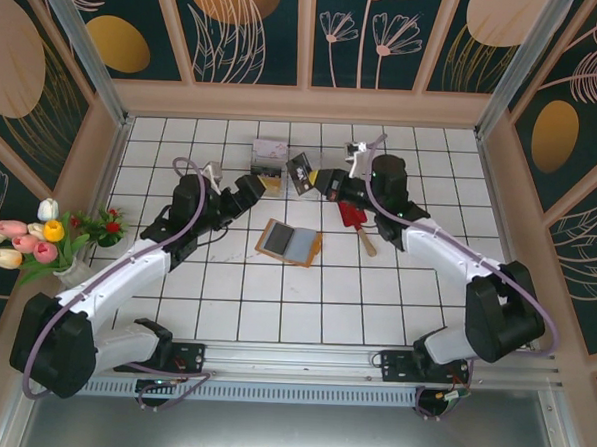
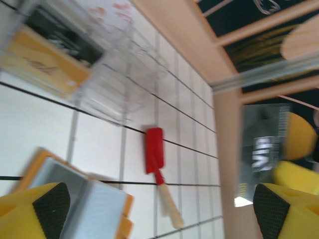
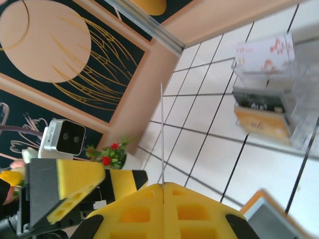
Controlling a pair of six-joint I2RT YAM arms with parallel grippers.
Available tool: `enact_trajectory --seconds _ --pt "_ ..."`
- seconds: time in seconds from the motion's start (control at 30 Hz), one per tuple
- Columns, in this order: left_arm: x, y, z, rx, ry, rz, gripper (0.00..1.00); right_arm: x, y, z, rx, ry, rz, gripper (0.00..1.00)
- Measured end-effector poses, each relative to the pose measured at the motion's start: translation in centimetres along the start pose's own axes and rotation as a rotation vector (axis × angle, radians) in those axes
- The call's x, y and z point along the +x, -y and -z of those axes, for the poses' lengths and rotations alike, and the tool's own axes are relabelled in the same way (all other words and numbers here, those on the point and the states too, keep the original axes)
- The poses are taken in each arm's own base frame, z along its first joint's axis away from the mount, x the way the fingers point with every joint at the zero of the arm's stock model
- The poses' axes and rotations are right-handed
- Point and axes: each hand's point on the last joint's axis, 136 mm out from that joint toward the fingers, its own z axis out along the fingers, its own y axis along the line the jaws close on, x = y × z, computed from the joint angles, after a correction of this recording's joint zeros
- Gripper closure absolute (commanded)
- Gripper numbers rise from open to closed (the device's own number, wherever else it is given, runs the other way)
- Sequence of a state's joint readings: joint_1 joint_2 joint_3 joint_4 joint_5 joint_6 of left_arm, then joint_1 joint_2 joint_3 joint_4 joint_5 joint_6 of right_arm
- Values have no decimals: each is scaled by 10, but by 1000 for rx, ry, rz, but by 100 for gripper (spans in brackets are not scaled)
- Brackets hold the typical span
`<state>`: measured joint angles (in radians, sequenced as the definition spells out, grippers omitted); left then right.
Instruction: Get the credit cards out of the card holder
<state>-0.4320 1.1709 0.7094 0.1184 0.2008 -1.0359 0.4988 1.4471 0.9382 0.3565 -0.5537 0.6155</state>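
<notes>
White tiled table (image 1: pixel 274 302), card holder (image 1: pixel 289 242) open at centre. Right gripper (image 3: pixel 163 189) pinches 1 credit card (image 1: pixel 301 172). Left gripper (image 2: pixel 160 209) gapes empty, so back it straight away.

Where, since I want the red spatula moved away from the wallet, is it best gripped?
Take the red spatula by its wooden handle, coming down from above with the jaws across its narrow width. It lies flat on the tiles, and the handle looks easier to pinch than the wide blade.
</notes>
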Motion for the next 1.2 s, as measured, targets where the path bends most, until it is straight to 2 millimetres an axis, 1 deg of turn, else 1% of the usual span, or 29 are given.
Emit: enact_trajectory --seconds 0.1,0.27,0.4,0.47,0.6,0.7,0.8,0.93,1.13,1.2 --pt "-5 -24 1 -88 28 -6 2 -11 3 -14 21 -18 140 100" --pt "-9 -60 6 -211 51 -17 1 -12 23 -41 49 -85 335 100" --pt "-8 -83 6 -286 49 -31 1 -16 36 -68 36 -138 492 100" --pt "-6 -91 3 -317 40 -43 2 -17 42 -78 27 -156 571 100" --pt "3 -117 -3 -413 -3 -61 2 -21 51 -101 1 -202 727 100" --pt "9 -133 -3 -479 -35 -63 1 -20 59 -115 -17 -231 823 100" --pt "9 -141 -1 -518 -41 -73 2 -11 65 -121 -40 -275 883 100" --pt "10 -144 1 -539 -48 -84 2 -3 68 -131 -78 -319 940 100" --pt "10 -146 2 -546 -53 -95 1 2 72 -147 -104 -354 989 100" --pt "11 -145 2 -543 -58 -96 1 1 73 -151 -106 -354 989 100"
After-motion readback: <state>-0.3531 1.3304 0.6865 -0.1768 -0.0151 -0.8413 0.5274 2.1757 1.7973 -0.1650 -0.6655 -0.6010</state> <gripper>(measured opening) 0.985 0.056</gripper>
